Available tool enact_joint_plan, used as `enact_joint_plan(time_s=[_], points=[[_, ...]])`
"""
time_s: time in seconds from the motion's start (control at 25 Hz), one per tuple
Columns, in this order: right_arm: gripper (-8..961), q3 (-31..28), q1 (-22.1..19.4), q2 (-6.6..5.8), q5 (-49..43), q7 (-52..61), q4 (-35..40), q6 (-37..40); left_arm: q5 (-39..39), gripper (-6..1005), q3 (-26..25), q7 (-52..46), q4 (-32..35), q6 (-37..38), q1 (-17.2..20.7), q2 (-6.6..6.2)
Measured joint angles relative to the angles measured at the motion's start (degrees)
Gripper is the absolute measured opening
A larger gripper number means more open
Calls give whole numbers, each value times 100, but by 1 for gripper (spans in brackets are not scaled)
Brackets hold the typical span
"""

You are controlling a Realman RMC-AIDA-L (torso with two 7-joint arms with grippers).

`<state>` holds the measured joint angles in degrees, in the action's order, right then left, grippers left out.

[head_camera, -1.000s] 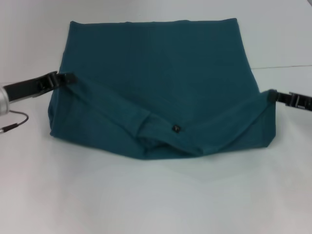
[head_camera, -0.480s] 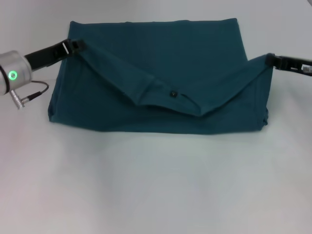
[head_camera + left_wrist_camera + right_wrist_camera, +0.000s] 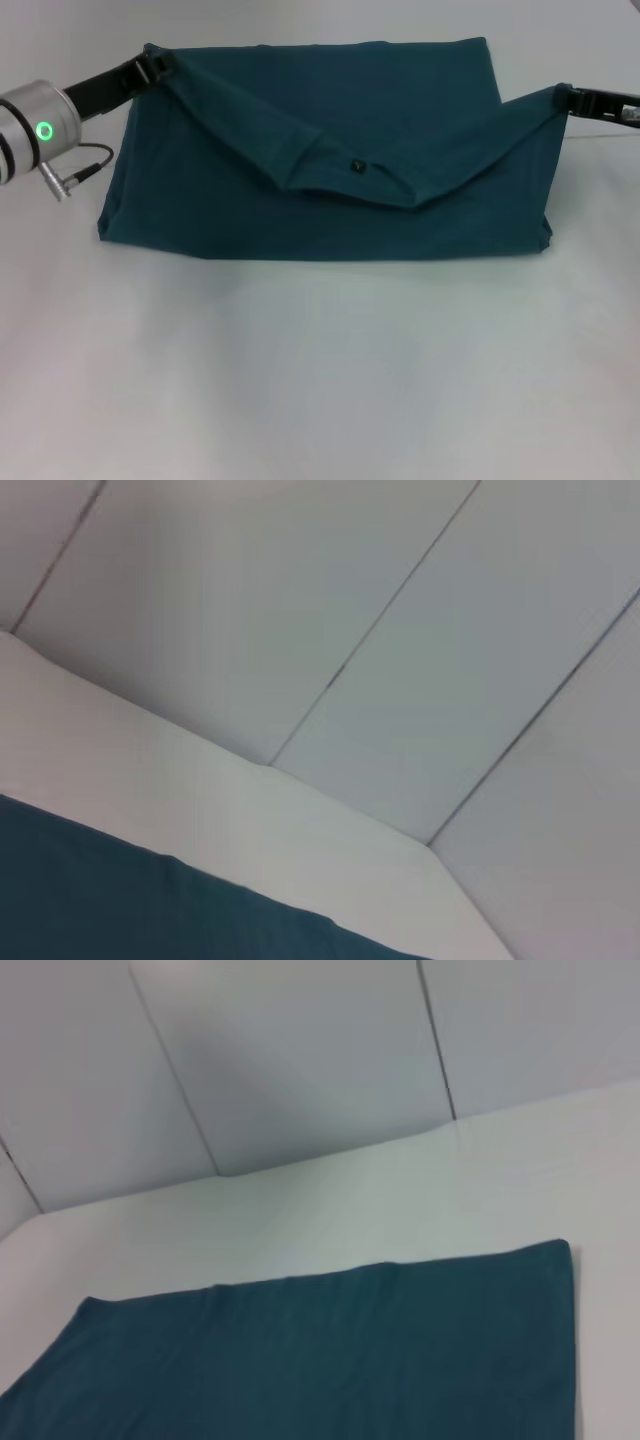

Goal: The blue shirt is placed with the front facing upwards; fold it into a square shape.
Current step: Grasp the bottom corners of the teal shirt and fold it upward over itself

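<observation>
The blue shirt (image 3: 330,215) lies on the white table (image 3: 320,380), its plain teal side up, with the near part doubled over toward the far edge. The lifted fold sags in the middle, where a small dark label (image 3: 357,166) shows. My left gripper (image 3: 158,68) is shut on the fold's left corner, near the shirt's far left corner. My right gripper (image 3: 560,97) is shut on the fold's right corner, held above the table. Each wrist view shows teal cloth of the blue shirt (image 3: 150,910) (image 3: 320,1360), the white table and the wall.
A grey panelled wall (image 3: 300,1060) rises behind the table's far edge. The left arm's silver wrist (image 3: 35,130) with a green light and a loose cable (image 3: 75,175) hangs left of the shirt. Bare white table lies in front of the shirt.
Both grippers have carried the fold's corners away from me toward the far edge. The fold now covers more of the shirt and the near edge lies straight.
</observation>
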<state>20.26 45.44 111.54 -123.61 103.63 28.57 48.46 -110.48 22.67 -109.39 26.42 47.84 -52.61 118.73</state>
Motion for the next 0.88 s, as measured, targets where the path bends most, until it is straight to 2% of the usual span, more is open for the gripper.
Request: enact_joint_plan(time_s=[0.28,0.68,0.88], points=[[30,86,130,47,4,-282,-427,-613,153,22,-13,353,-171,-413,86,197],[30,102,432,196,76,-903,-734,-1394,704,22,-20,918,-441,-601,189,242],[30,112,555,215,282,-1242,-862,-1648,903,23,-8,1141,-444,-633,162,277]])
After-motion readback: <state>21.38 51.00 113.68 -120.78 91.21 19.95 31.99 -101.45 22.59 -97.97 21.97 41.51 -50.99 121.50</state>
